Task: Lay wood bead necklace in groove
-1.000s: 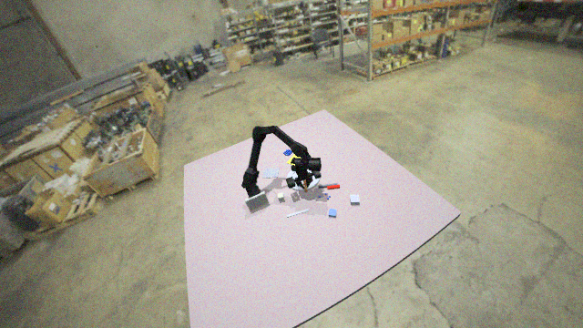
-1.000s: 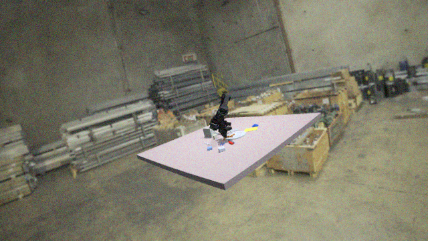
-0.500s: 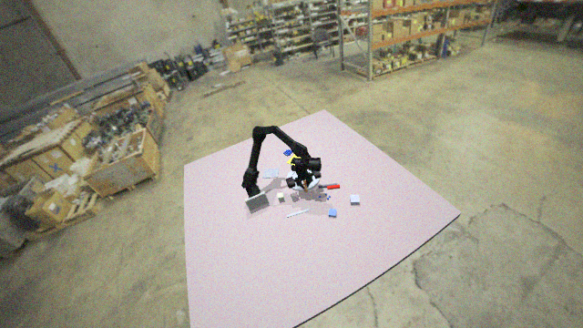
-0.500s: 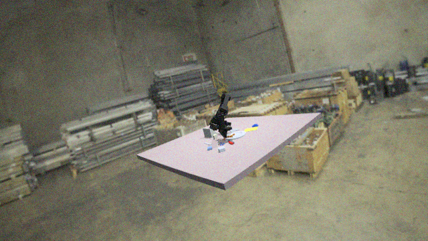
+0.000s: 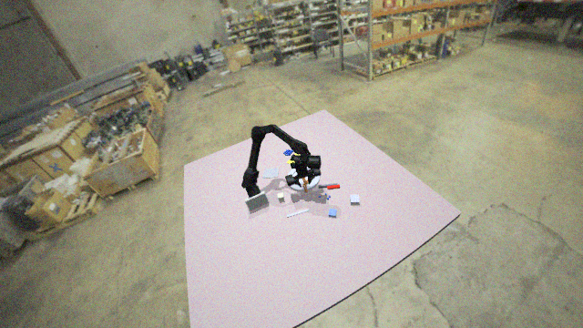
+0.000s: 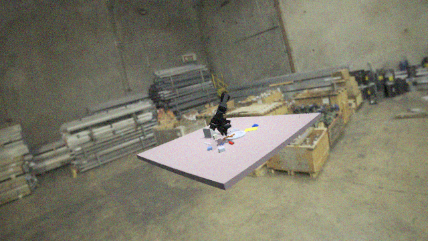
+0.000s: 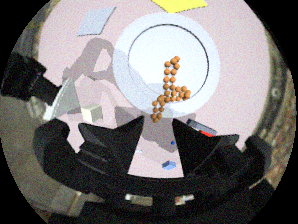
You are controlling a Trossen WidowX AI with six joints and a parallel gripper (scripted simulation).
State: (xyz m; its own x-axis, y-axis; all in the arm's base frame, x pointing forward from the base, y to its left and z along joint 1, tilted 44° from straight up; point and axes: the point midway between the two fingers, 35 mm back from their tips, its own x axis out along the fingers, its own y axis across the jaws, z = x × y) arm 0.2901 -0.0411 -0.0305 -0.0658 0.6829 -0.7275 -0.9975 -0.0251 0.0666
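Note:
The wood bead necklace (image 5: 306,185) (image 6: 229,136) (image 7: 169,85) is a bunched, doubled strand of orange-brown beads. In the wrist view it runs from the middle of the round bead board (image 6: 240,136) (image 7: 212,45) across its near rim, with a short branch to the right. The board is pale and flat, with a dark circular groove line. The strand is not spread around the groove. My gripper (image 7: 158,119) is open above the board's near edge, with the strand's near end showing between its parted fingertips. Whether that end touches a finger or the board cannot be told.
A red-handled tool (image 5: 333,187) (image 7: 206,133) lies right of the board. A blue block (image 5: 332,212) (image 7: 168,164), a pale block (image 5: 354,199) and a white stick (image 5: 298,212) lie nearer. A cream cube (image 5: 281,197) (image 7: 91,113) and grey panel (image 5: 257,202) stand left. A yellow piece (image 6: 251,129) (image 7: 180,4) lies beyond.

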